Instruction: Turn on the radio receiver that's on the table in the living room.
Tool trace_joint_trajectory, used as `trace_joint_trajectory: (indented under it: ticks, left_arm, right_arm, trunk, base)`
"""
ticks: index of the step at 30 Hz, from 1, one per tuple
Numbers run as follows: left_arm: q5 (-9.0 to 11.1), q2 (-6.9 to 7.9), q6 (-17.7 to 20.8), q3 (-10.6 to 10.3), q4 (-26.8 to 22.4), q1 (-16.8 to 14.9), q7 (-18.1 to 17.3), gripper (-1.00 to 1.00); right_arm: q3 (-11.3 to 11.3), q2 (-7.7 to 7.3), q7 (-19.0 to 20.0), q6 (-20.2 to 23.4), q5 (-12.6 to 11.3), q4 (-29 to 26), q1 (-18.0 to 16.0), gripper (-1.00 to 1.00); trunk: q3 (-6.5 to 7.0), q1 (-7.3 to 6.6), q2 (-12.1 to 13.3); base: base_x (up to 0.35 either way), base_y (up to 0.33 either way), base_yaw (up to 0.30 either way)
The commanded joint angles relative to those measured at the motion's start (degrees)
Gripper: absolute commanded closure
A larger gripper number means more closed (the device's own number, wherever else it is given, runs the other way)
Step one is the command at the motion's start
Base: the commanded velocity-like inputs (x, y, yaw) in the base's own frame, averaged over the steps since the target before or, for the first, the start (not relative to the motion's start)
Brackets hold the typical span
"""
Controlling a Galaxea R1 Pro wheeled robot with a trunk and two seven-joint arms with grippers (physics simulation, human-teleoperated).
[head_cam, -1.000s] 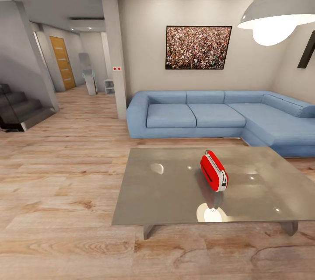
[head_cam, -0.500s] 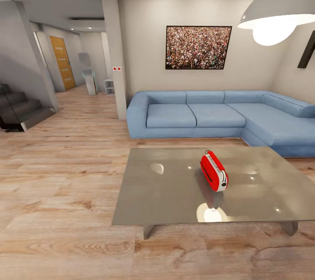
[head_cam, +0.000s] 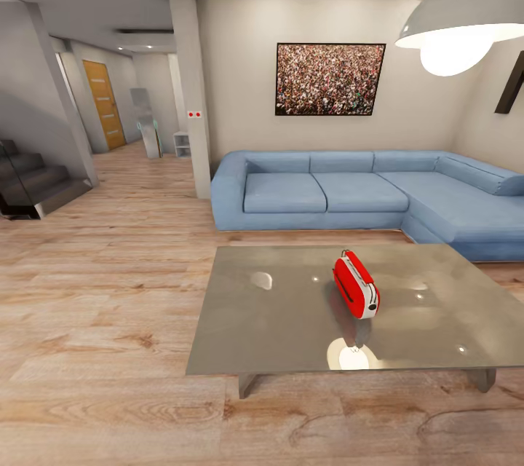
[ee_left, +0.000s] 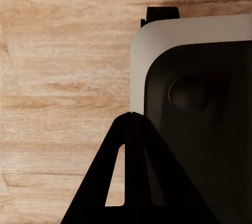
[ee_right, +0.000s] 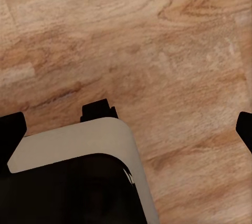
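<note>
Right now the radio receiver (head_cam: 356,285) stands on the table (head_cam: 276,335), a little right of the frame's centre in the head view, red with a white end face turned toward the lower right. No brand, label or writing can be read on it from here. Its dim reflection lies on the glossy grey top just below it, beside a bright round spot of lamp glare. Behind the table, across the middle right, runs the blue sofa (head_cam: 349,193), and above it on the white wall hangs the framed crowd picture (head_cam: 330,79). A white pendant lamp (head_cam: 458,22) glows in the upper right corner. At the upper left, a hallway leads to an orange door (head_cam: 103,103), with dark stairs (head_cam: 33,186) at the left edge.

In the left wrist view the left gripper (ee_left: 131,115) hangs over the wood-plank floor (ee_left: 58,77) beside the robot's white and black base (ee_left: 210,103); its fingertips meet at a point, pressed together on nothing. In the right wrist view the right gripper's (ee_right: 126,124) dark fingers sit at opposite edges, spread wide.
</note>
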Motion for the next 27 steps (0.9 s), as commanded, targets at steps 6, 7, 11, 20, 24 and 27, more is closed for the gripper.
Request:
trace_joint_trajectory:
  ticks: [6,7,11,20,24,27]
  left_arm:
    - [0.00,0.00,0.00,0.00,0.00,0.00,0.00,1.00]
    - [0.00,0.00,0.00,0.00,0.00,0.00,0.00,1.00]
    - [0.00,0.00,0.00,0.00,0.00,0.00,0.00,1.00]
    - [0.00,0.00,0.00,0.00,0.00,0.00,0.00,1.00]
    - [0.00,0.00,0.00,0.00,0.00,0.00,0.00,1.00]
    - [0.00,0.00,0.00,0.00,0.00,0.00,0.00,1.00]
  right_arm:
    - [0.00,0.00,0.00,0.00,0.00,0.00,0.00,-1.00]
    - [0.00,0.00,0.01,0.00,0.00,0.00,0.00,-1.00]
    - [0.00,0.00,0.01,0.00,0.00,0.00,0.00,-1.00]
    - [0.00,0.00,0.00,0.00,0.00,0.00,0.00,-1.00]
    - [0.00,0.00,0.01,0.00,0.00,0.00,0.00,-1.00]
    - [0.00,0.00,-0.01,0.00,0.00,0.00,0.00,-1.00]
  trunk:
    - [0.00,0.00,0.00]
    - [0.00,0.00,0.00]
    - [0.00,0.00,0.00]
    - [0.00,0.00,0.00]
    - [0.00,0.00,0.00]
    - [0.00,0.00,0.00]
  base:
    - [0.000,0.000,0.000]
    - [0.000,0.000,0.000]
    - [0.000,0.000,0.000]
    - [0.000,0.000,0.000]
    - [0.000,0.000,0.000]
    - [0.000,0.000,0.000]
